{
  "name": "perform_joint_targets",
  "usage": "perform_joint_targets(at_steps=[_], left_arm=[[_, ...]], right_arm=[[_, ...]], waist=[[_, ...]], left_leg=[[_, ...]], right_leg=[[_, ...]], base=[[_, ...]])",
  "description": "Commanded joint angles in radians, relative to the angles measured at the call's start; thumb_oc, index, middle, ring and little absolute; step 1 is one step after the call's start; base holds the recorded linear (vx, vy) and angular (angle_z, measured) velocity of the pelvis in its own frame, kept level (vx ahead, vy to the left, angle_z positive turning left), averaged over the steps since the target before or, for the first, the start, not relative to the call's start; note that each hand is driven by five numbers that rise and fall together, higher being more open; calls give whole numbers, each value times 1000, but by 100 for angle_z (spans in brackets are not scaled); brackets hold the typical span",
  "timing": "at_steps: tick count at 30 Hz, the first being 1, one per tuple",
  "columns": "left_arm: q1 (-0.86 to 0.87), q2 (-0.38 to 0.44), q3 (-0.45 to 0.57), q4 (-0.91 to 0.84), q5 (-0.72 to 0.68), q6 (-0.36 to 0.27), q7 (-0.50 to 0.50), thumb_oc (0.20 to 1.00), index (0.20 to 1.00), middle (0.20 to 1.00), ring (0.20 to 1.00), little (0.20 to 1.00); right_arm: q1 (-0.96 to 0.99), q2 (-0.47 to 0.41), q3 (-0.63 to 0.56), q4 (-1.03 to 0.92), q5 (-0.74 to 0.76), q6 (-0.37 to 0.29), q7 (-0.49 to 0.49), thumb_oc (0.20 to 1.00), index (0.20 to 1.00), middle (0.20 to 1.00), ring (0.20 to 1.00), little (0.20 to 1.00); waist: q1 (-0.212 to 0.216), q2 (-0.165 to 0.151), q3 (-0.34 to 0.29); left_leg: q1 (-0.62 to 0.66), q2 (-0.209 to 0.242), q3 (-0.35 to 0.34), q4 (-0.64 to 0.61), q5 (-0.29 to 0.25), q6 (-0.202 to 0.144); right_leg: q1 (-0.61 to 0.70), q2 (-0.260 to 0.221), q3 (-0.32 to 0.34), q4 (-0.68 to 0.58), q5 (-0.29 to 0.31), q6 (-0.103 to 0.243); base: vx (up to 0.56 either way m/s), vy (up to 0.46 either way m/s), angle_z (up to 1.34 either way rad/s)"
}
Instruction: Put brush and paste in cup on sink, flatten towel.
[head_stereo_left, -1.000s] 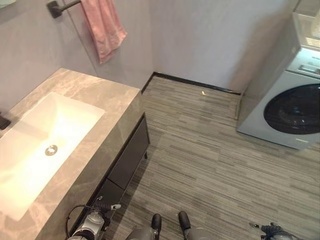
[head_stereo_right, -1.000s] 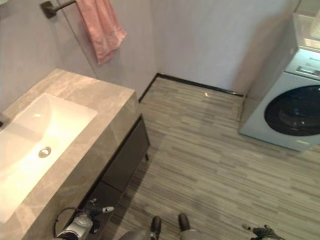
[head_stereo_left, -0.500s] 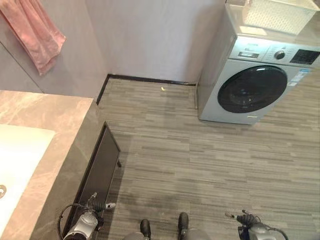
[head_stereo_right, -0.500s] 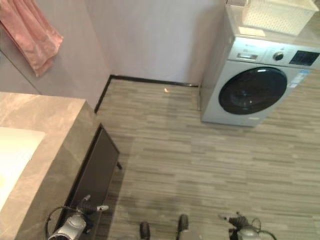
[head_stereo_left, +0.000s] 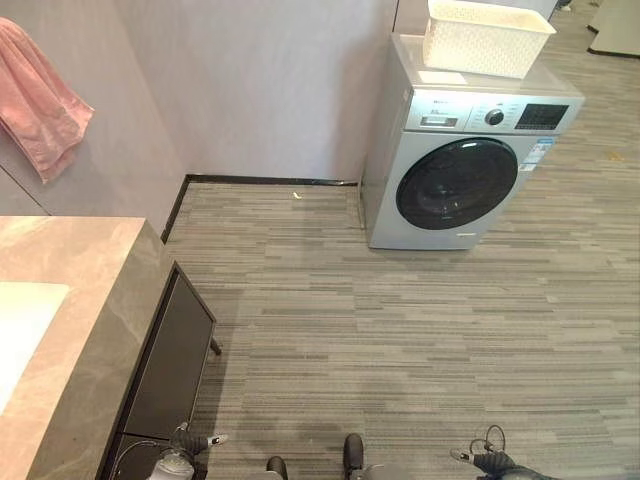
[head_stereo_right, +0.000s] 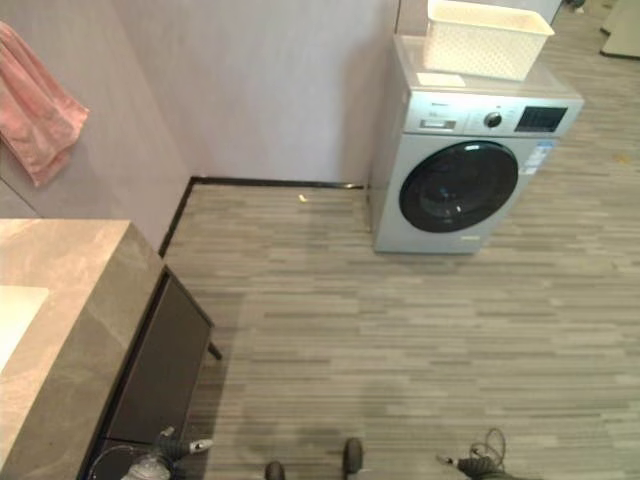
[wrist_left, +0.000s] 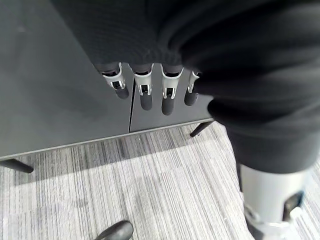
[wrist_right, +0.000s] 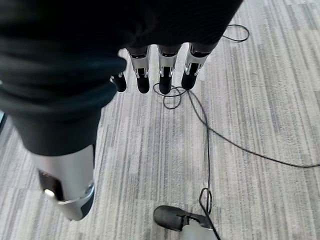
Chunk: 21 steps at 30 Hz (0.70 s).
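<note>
We list a pink towel (head_stereo_left: 38, 100) hanging far left above the tabletop (head_stereo_left: 90, 330). Left robot hand (wrist_left: 145, 87) and right robot hand (wrist_right: 160, 70): both released, fingers straight, empty. Washing machine (head_stereo_left: 465, 165) far right.

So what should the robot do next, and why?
Probably keep turning toward its right, away from the sink counter and the pink towel. The head views mostly show floor and the washing machine, and both the left hand and right hand hang open, holding nothing.
</note>
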Motion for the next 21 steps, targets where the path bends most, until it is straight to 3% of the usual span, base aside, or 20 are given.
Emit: perform_joint_targets(at_steps=[1,4,7,8,9,12,14,15,17,18,19,20,21], left_arm=[[-44,-11,17,21,-42,-19,22,1000,1000,1000,1000,1000],[-54,-12,6,14,-52,-18,28,1000,1000,1000,1000,1000],[-36,-10,9,14,-35,-17,26,1000,1000,1000,1000,1000],[-35,-9,9,14,-35,-17,26,1000,1000,1000,1000,1000],[-20,-12,32,3,-60,-23,45,1000,1000,1000,1000,1000],[-16,-12,65,0,-114,-34,58,1000,1000,1000,1000,1000],[-14,-8,68,-2,-115,-33,60,1000,1000,1000,1000,1000],[3,6,96,-6,-143,-38,61,1000,1000,1000,1000,1000],[3,10,102,-6,-159,-38,63,1000,1000,1000,1000,1000],[1,11,108,-7,-186,-41,63,1000,1000,1000,1000,1000],[0,11,108,-7,-186,-41,63,1000,1000,1000,1000,1000],[-4,11,101,-7,-183,-39,51,1000,1000,1000,1000,1000],[-3,12,92,-11,-171,-37,44,1000,1000,1000,1000,1000]], right_arm=[[-32,-44,-7,-22,38,-13,-34,1000,1000,1000,1000,1000],[-26,-51,9,-40,24,-8,-40,1000,1000,1000,1000,1000],[-15,-47,19,-46,11,-6,-33,1000,1000,1000,1000,1000],[-14,-46,19,-46,11,-6,-33,1000,1000,1000,1000,1000],[-7,-40,41,-57,-16,-13,-33,1000,1000,1000,1000,1000],[-18,-39,94,-83,-85,-13,-39,1000,1000,1000,1000,1000],[-21,-38,102,-90,-92,-13,-40,1000,1000,1000,1000,1000],[-26,-29,117,-121,-102,-14,-33,1000,1000,1000,1000,1000],[-23,-19,120,-128,-100,-15,-34,1000,1000,1000,1000,1000],[-19,-7,115,-137,-96,-18,-31,1000,1000,1000,1000,1000],[-19,-7,115,-137,-96,-18,-31,1000,1000,1000,1000,1000],[-14,2,98,-134,-83,-15,-23,1000,1000,1000,1000,1000],[-14,5,89,-134,-76,-13,-19,1000,1000,1000,1000,1000]], waist=[[-9,-32,45],[15,-36,72],[41,-25,56],[42,-27,57],[73,-9,59],[100,-5,63],[105,-8,64],[130,-21,54],[141,-26,49],[145,-52,42],[146,-49,40],[154,-72,26],[156,-78,22]], left_leg=[[-159,-68,-86,352,84,12],[-257,-79,-103,390,100,16],[-332,-82,-77,222,108,38],[-327,-84,-75,219,109,39],[-350,-52,-81,43,222,17],[-387,-5,-93,-115,287,-4],[-386,5,-86,-126,301,-9],[-382,1,-100,-68,305,1],[-404,-4,-112,-39,319,3],[-441,-31,-112,49,285,24],[-443,-28,-112,48,286,23],[-431,-61,-89,96,219,56],[-418,-77,-82,99,189,73]], right_leg=[[83,16,33,53,-116,56],[111,13,23,56,-133,47],[160,24,34,30,-158,60],[163,21,35,29,-159,61],[206,41,48,24,-185,66],[254,55,83,39,-244,68],[272,52,94,40,-255,70],[320,34,126,42,-279,89],[321,20,131,51,-279,93],[310,-22,125,89,-268,116],[307,-19,127,89,-265,115],[291,-60,121,162,-181,157],[264,-81,117,229,-94,180]], base=[[33,-161,-4],[187,-147,3],[267,7,-22],[396,50,-60],[424,60,-51],[417,72,-24],[388,141,-46],[471,199,-16],[424,200,-64],[386,191,-80],[563,295,-51],[434,255,-7],[579,373,0]])
